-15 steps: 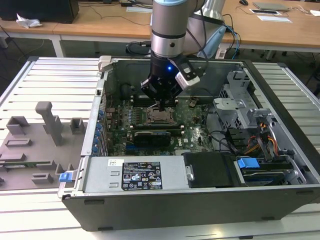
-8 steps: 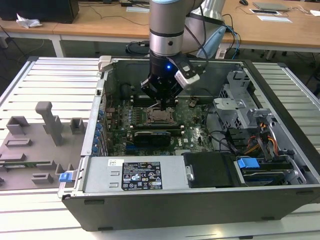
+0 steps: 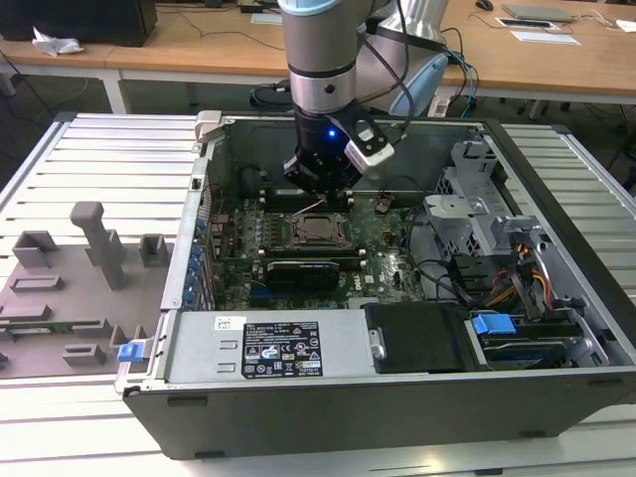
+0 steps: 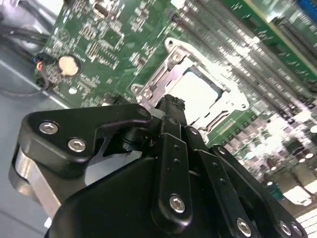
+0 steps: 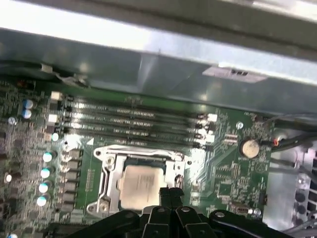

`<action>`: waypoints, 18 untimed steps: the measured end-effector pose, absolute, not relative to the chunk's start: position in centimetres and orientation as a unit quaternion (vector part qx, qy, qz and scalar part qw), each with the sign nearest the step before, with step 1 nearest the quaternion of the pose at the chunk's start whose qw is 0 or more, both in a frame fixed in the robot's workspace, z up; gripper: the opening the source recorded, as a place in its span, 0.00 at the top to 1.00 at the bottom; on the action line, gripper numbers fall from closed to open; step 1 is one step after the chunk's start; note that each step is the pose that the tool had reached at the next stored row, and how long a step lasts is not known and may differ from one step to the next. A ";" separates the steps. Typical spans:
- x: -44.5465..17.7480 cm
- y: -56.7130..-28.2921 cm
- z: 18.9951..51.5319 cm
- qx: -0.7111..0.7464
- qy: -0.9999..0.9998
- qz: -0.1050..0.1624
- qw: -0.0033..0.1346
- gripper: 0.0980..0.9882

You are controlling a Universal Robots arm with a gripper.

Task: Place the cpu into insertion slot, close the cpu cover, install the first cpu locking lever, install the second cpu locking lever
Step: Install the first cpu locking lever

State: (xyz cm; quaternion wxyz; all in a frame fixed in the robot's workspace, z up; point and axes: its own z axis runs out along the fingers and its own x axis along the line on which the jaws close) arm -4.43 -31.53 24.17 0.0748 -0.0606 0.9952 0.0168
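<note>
The cpu (image 5: 137,184) lies in the insertion slot (image 3: 318,231) on the green motherboard (image 3: 388,263), its pale metal face (image 4: 198,94) showing. The silvery cpu cover (image 5: 105,171) lies flat around it, and its rim (image 4: 173,53) frames the chip. My gripper (image 3: 323,194) hangs inside the open computer case, just above the socket's edge. In both wrist views its black fingertips (image 5: 169,192) are together, and the gripper (image 4: 171,106) points at the side of the socket frame. Nothing shows between the fingers.
Memory slots (image 5: 129,121) run beside the socket, with a coin battery (image 5: 249,147) nearby. A silver-grey power supply (image 3: 283,348) fills the case's front. A drive cage with blue clips (image 3: 494,324) and cables is on the exterior view's right. A grey fixture tray (image 3: 79,258) lies left of the case.
</note>
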 end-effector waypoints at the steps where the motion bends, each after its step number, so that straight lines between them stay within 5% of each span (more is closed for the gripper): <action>1: -4.5 -31.5 24.2 -0.060 0.995 0.026 0.076 0.99; 6: -5.0 -31.5 24.0 -0.058 0.994 0.055 0.080 0.99; 18: -5.0 -31.1 23.3 -0.058 0.994 0.056 0.080 0.99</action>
